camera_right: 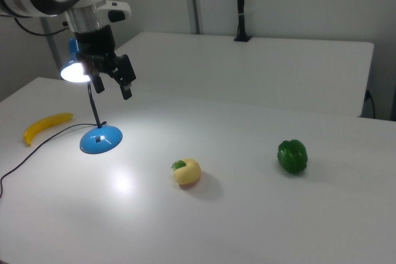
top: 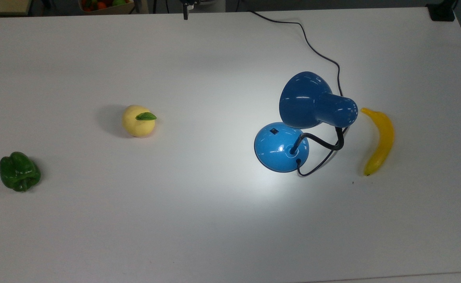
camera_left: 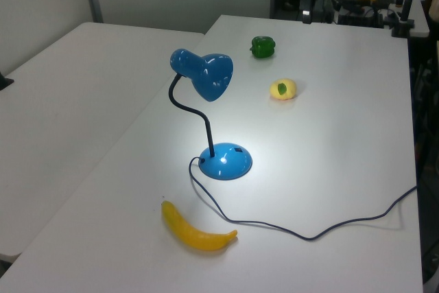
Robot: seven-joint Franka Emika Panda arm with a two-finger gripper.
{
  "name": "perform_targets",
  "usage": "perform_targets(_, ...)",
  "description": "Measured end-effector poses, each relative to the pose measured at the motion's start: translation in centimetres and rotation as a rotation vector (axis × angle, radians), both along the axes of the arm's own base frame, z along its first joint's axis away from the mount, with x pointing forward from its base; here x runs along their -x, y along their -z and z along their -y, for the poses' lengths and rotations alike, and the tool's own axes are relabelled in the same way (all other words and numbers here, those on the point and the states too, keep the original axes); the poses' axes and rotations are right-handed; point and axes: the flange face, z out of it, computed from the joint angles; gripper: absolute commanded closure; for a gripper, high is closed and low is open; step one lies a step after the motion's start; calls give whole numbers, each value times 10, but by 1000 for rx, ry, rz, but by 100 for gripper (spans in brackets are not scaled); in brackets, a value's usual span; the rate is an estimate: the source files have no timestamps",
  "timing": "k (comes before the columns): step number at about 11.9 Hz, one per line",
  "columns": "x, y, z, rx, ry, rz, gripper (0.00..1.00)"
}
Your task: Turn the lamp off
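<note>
Lamp lit on white table, gripper up in the air, holding nothing.

Right view shows the black two-finger gripper with fingers spread wide, hanging above the table in front of the shade; top view shows the small black switch on the base. Glossy blue desk lamp, bell shade, black gooseneck, domed round base, casts a bright pool on the table. It stands between a yellow banana and a pale yellow apple-like fruit with green leaf; green bell pepper lies farther off.
</note>
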Motion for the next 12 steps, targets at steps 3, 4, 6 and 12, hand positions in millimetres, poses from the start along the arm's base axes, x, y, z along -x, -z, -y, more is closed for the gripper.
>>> perform_targets(3, 0, 0, 0, 0, 1, 0, 0)
perform_targets(4, 0, 1, 0, 0, 1, -1, 0)
perform_targets(6, -1, 1, 0, 0, 1, -2, 0)
perform_targets(12, -1, 2, 0, 0, 1, -4, 72)
